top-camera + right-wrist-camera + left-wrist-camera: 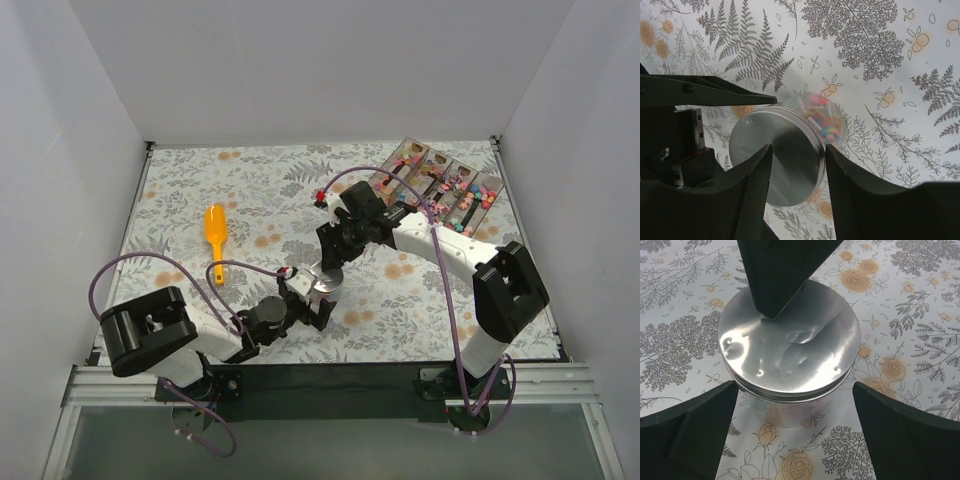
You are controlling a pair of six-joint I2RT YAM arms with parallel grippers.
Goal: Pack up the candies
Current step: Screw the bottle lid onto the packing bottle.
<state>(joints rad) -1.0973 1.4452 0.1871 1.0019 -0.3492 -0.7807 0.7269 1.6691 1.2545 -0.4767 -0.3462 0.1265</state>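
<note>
A clear jar with a silver screw lid [327, 284] stands on the flowered cloth at the middle front. Mixed-colour candies [823, 118] show through its wall in the right wrist view. My left gripper [316, 303] is open at the jar's near side. In the left wrist view its fingers [695, 432] stand wide on either side, apart from the lid [790, 347]. My right gripper [331, 262] hovers over the jar, open, its fingers [754, 197] apart above the lid [772, 150]. More candies lie in a divided tray [440, 185].
An orange scoop [215, 235] lies on the cloth at the left middle. The divided tray sits at the back right corner near the white wall. White walls close in the table on three sides.
</note>
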